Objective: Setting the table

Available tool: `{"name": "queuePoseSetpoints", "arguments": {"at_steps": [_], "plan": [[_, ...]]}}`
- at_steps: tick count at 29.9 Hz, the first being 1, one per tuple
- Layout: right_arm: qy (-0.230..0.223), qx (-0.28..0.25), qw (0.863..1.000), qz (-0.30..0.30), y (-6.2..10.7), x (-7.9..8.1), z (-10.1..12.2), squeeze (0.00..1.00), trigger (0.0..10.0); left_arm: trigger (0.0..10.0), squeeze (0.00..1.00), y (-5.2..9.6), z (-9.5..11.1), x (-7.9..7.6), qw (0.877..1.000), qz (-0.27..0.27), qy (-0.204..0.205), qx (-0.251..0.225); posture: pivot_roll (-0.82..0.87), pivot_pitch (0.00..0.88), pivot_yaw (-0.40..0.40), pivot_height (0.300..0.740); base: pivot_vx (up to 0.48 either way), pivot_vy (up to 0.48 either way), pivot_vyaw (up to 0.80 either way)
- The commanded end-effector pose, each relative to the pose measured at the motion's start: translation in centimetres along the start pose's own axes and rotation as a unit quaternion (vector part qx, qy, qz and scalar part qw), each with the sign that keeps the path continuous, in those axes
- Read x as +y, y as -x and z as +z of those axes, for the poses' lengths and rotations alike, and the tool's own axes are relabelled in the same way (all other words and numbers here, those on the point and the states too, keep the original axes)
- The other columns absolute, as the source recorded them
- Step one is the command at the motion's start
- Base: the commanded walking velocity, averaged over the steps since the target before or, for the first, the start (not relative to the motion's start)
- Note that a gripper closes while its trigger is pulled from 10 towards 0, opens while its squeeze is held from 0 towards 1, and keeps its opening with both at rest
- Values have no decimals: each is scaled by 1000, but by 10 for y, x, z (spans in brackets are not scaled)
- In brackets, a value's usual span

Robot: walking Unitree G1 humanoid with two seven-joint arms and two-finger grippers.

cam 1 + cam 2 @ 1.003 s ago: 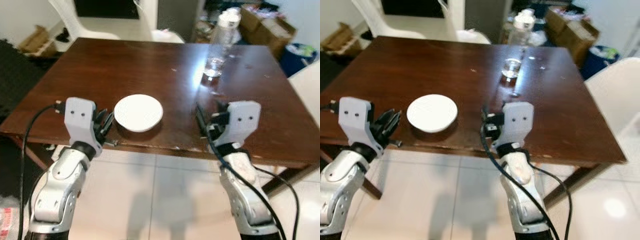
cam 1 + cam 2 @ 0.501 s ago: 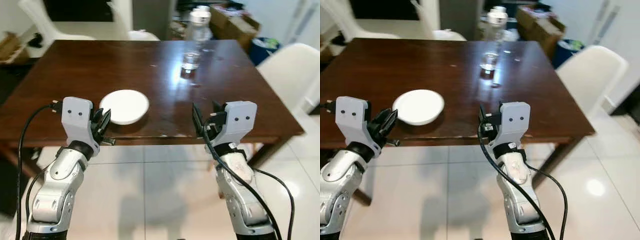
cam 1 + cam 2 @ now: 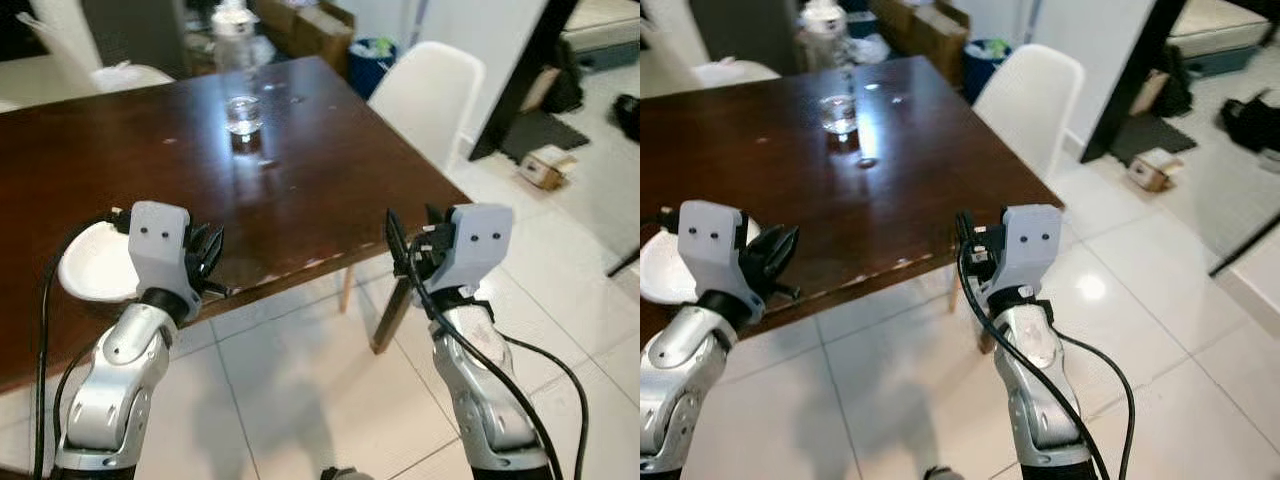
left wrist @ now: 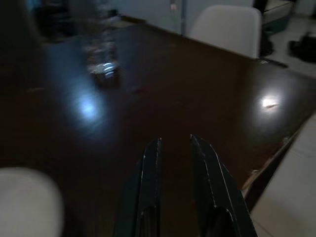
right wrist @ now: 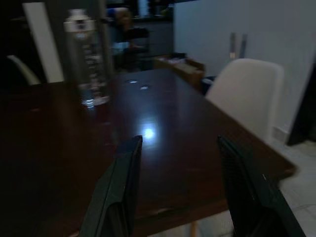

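Currently the round white ceramic plate (image 3: pixel 95 268) lies on the dark brown wooden table (image 3: pixel 300 170), just beside the left gripper (image 3: pixel 205 262), fingers apparently slightly parted; right gripper (image 5: pixel 180 187) open, well apart.

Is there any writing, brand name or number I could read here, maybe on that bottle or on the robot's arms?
None can be read.
Bottle: faint marks run down its side, too blurred to read.
Cardboard boxes behind the table: no legible print.
Small box on the floor: too small to tell.
Grey housings of the left gripper and right gripper: two dark dots each, no lettering.
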State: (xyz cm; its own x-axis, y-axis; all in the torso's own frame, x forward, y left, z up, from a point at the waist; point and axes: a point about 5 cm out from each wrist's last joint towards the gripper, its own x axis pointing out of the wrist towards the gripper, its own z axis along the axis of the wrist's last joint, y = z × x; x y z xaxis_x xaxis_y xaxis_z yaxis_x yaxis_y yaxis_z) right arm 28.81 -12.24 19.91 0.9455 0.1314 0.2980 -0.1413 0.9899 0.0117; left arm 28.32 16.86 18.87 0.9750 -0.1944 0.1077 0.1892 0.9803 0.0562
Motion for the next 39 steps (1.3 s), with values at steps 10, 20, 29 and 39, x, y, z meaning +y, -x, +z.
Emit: {"name": "queuePoseSetpoints", "arguments": {"at_steps": [10,20,29,39], "plan": [[0,9,1000,2,1,0,-3,0,10000,10000,0,1,-5,-1,1000,1,-3,6,-30,48,49,740,0,0,-800],[1,7,1000,4,0,0,-2,0,10000,10000,0,0,-5,-1,1000,-1,-4,5,-29,39,50,740,0,0,-800],[2,6,1000,5,-1,1,-3,0,10000,10000,0,0,-6,-1,1000,-2,-5,4,-28,34,49,740,0,0,-800],[4,7,1000,5,-1,1,-3,0,10000,10000,0,-1,-6,-2,1000,-3,-5,3,-29,35,50,740,0,0,-800]]}}
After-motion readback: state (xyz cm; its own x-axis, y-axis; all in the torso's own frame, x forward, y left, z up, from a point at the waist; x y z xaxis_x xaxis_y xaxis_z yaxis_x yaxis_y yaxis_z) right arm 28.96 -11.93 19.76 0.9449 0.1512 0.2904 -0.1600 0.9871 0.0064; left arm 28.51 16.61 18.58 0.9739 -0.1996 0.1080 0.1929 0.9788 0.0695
